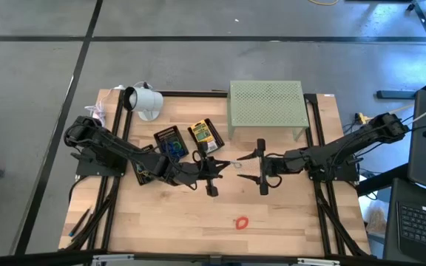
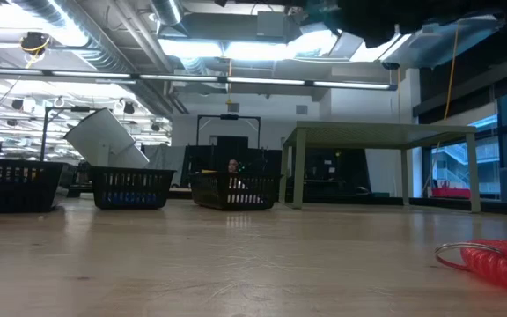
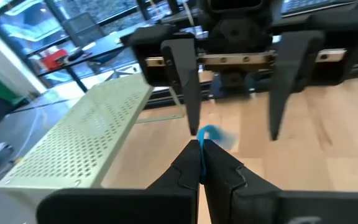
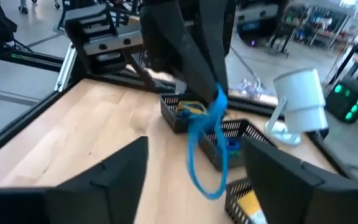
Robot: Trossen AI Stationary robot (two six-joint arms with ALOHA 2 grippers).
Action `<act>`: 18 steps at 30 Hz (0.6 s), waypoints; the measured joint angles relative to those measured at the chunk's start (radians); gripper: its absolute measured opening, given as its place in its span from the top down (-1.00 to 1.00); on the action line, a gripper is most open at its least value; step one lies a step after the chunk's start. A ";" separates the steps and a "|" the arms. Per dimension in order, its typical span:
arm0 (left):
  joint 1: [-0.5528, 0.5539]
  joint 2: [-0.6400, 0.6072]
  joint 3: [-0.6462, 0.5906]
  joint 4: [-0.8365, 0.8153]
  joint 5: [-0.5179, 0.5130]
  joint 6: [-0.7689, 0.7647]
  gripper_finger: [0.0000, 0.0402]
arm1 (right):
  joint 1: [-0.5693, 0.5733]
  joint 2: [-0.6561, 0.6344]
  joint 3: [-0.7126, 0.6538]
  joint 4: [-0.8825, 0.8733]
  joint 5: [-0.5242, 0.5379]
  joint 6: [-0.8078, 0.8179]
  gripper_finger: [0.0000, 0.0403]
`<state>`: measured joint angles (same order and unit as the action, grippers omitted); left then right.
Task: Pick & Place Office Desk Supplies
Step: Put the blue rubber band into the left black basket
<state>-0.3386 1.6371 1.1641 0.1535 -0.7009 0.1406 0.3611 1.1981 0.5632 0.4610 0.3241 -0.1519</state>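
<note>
My left gripper [image 1: 230, 164] is over the middle of the table, shut on a blue rubber band [image 4: 204, 146]. My right gripper [image 1: 262, 166] faces it from the right, open, with a finger [image 3: 188, 93] on either side of the band's line and touching nothing. Two black mesh baskets [image 1: 170, 142] [image 1: 204, 133] sit behind the left gripper, one holding a yellow packet [image 1: 203, 134], the other something blue. A red coiled band [image 1: 241, 222] lies on the table near the near edge and also shows in the low view [image 2: 500, 260]. My left gripper pinches the blue rubber band at the top of its loop [image 4: 219, 99] between its two shut fingertips [image 3: 199, 152]. The fingers come from the table's left, slanting down. The loop hangs slack below them [image 4: 207, 186], lifted clear of the table.
A pale green perforated stand [image 1: 266, 107] stands at the far edge behind both grippers. A white cup-like object [image 1: 143, 100] lies at the far left corner. Bare wood [image 1: 161, 214] stretches toward the near edge around the red band.
</note>
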 joint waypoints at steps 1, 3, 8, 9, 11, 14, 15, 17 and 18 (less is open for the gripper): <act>0.000 0.000 0.000 0.000 -0.012 -0.003 0.98 | 0.000 -0.012 0.000 -0.022 0.000 0.017 -0.32; 0.000 0.000 0.000 0.000 -0.043 -0.013 0.98 | 0.000 -0.033 0.000 -0.059 0.000 0.051 -0.39; 0.000 -0.001 0.000 0.000 -0.149 -0.042 0.98 | 0.000 -0.077 0.000 -0.146 0.000 0.133 -0.44; 0.000 -0.001 0.000 0.000 -0.166 -0.051 0.98 | 0.000 -0.082 0.000 -0.157 0.000 0.147 -0.43; 0.000 -0.005 0.000 -0.011 -0.179 -0.083 0.98 | 0.000 -0.088 0.000 -0.174 0.000 0.172 -0.41; 0.005 -0.006 0.000 -0.075 -0.157 -0.170 0.98 | 0.000 -0.088 0.000 -0.202 -0.001 0.195 -0.38; 0.007 -0.006 0.000 -0.116 -0.136 -0.212 0.98 | 0.000 -0.088 0.000 -0.207 -0.001 0.197 -0.37; 0.016 -0.006 0.000 -0.209 -0.073 -0.325 0.98 | 0.000 -0.088 0.000 -0.229 -0.002 0.197 -0.35; 0.022 -0.006 0.000 -0.264 -0.030 -0.392 0.98 | 0.000 -0.088 0.000 -0.243 -0.002 0.197 -0.35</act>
<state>-0.3165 1.6306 1.1641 -0.1109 -0.7310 -0.2516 0.3611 1.1103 0.5632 0.2183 0.3218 0.0452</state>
